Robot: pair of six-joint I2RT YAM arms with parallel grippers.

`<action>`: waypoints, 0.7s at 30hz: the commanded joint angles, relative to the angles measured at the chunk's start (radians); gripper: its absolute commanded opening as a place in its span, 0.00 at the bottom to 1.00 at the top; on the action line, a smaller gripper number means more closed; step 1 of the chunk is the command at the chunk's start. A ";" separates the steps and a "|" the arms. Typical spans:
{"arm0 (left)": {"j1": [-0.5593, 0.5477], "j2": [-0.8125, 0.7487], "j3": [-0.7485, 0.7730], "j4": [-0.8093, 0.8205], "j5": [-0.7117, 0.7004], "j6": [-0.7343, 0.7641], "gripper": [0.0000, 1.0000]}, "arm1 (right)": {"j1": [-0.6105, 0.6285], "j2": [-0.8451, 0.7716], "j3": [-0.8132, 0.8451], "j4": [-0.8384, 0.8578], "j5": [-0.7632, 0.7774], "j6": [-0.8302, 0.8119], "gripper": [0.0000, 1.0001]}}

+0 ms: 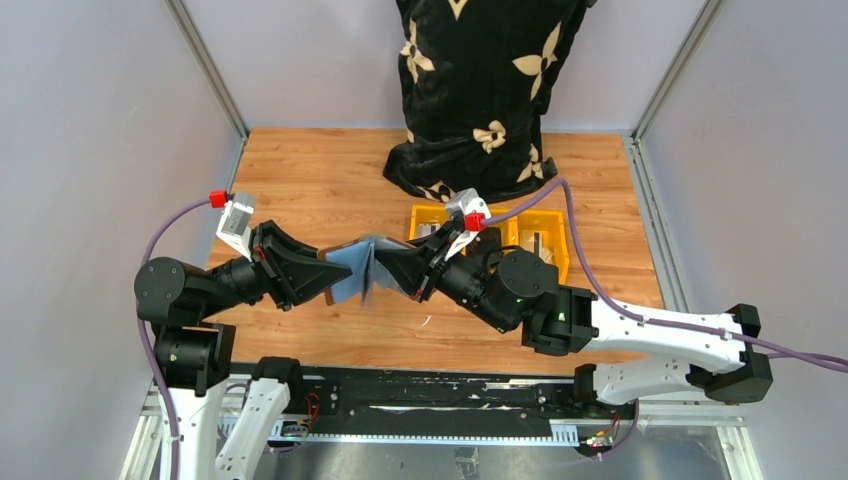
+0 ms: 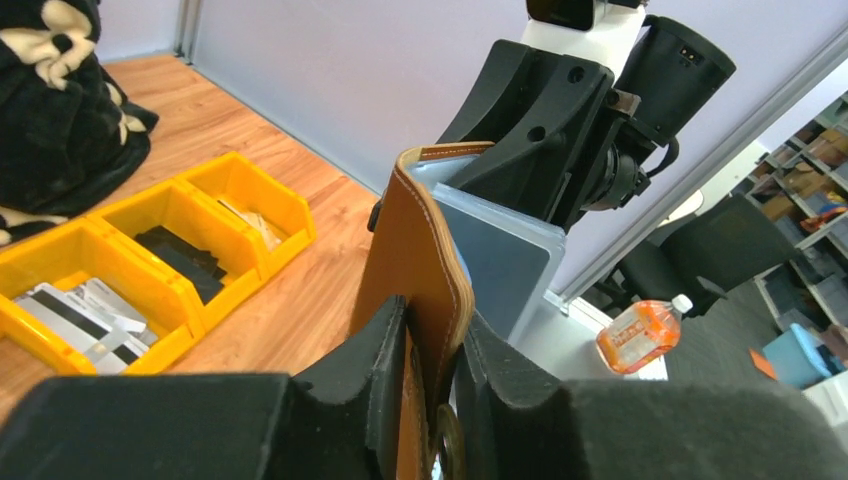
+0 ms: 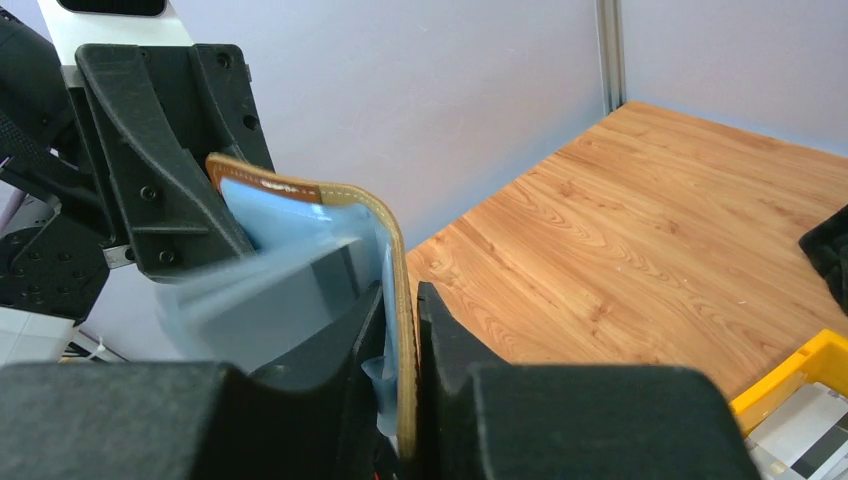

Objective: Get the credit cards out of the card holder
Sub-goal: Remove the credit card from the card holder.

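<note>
1. My left end effector [image 2: 432, 325] is shut tight on one brown flap of the card holder [image 2: 420, 230].
2. My right end effector [image 3: 402, 300] is shut tight on the other flap. Both pinch the same one holder.
3. The holder hangs in the air between my two arms, above the surface [image 1: 320, 170], and does not touch it. It is open like a book. It stretches from left to right, from one end effector to the other. Its fold points away from my bases, and its open edges point back toward them.
4. Inside it I see grey-blue pockets [image 2: 500, 260]. I cannot tell if a card sits in them.
5. Both arms are just as near to it, but both are busy. I think one must let go before it can pull a card out.
6. Three yellow bins [image 2: 165, 335] sit in a row on the surface, on my right arm's side. One end bin holds cards [image 2: 85, 315] with dark stripes, at least two.
</note>
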 commanded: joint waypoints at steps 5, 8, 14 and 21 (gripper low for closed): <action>-0.002 -0.012 0.002 0.041 0.053 -0.056 0.49 | 0.012 -0.033 -0.032 0.053 0.038 0.008 0.09; -0.002 -0.035 -0.005 0.029 0.041 -0.039 0.62 | 0.012 -0.030 -0.022 0.052 0.042 0.016 0.00; -0.002 -0.114 -0.031 -0.034 -0.120 0.111 0.86 | 0.034 0.061 0.088 0.004 0.135 -0.006 0.00; -0.002 -0.134 0.001 -0.177 -0.209 0.346 1.00 | 0.082 0.157 0.203 0.009 0.221 -0.124 0.00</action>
